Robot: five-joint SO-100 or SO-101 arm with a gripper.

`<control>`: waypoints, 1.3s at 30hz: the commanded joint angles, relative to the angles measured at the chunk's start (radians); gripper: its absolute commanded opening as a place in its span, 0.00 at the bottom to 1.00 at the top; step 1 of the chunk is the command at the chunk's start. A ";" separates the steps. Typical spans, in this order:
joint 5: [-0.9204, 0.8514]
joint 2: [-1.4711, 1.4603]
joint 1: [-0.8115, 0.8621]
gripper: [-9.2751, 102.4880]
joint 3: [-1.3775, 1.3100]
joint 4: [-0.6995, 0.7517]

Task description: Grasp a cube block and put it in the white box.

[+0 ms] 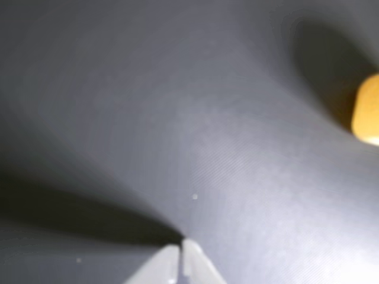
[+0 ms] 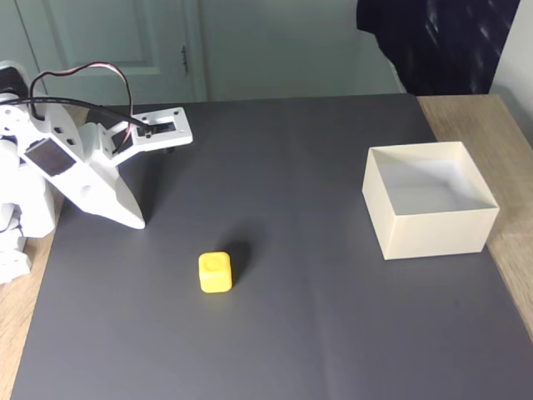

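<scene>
The small yellow cube block (image 2: 215,272) sits on the dark grey mat (image 2: 275,333), left of centre in the fixed view. At the right edge of the blurred wrist view, a sliver of the cube block (image 1: 367,110) shows. The white box (image 2: 428,198) stands open-topped at the mat's right side. My white gripper (image 2: 137,222) points down at the mat's left side, up and left of the cube and well apart from it. Its fingertips (image 1: 180,253) meet at the bottom of the wrist view, so it is shut with nothing in it.
The mat lies on a wooden table (image 2: 487,117) that shows at the right and left edges. The arm's white base (image 2: 21,212) and its red and black cables (image 2: 83,71) stand at the far left. A dark cloth (image 2: 433,42) hangs at the back right.
</scene>
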 commanded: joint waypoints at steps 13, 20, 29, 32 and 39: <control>-0.005 0.006 0.005 0.09 -0.003 0.005; -0.005 0.006 0.005 0.09 -0.003 0.005; -0.009 0.006 0.005 0.09 -0.003 0.005; -0.011 0.006 0.005 0.08 -0.003 0.005; -0.009 0.006 0.006 0.08 -0.003 0.003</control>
